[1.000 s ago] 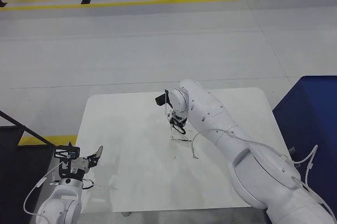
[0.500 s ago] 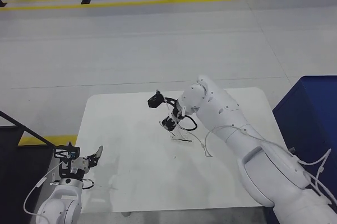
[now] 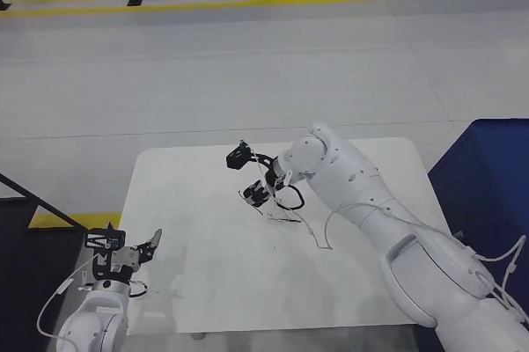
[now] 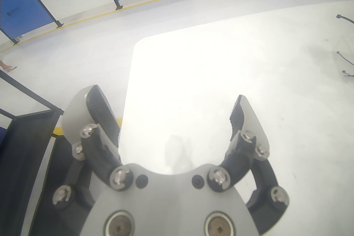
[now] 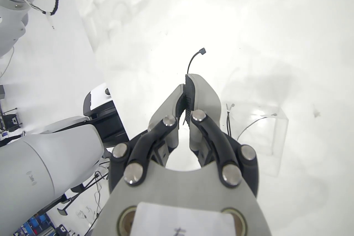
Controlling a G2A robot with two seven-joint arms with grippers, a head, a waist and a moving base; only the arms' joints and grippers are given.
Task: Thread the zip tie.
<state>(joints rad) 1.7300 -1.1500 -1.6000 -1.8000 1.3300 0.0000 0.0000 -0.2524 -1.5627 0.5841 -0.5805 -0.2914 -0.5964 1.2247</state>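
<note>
1. Right gripper (image 5: 186, 82) sits over mid-table (image 3: 202, 290), with the zip tie (image 5: 193, 60) between its fingers and the head end past the tips.
2. Clear box (image 5: 276, 132) is on the table just beside it, to its right.
3. Left gripper (image 4: 167, 93) is at the table's near-left edge, well apart.

A white table (image 3: 202, 290) sits mid-frame. A blue cabinet (image 3: 502, 176) stands at the right edge. A yellow floor line (image 3: 158, 7) crosses the top.

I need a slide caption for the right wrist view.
Right end effector shut on a black zip tie, head end protruding, near a clear box on the white table.
</note>
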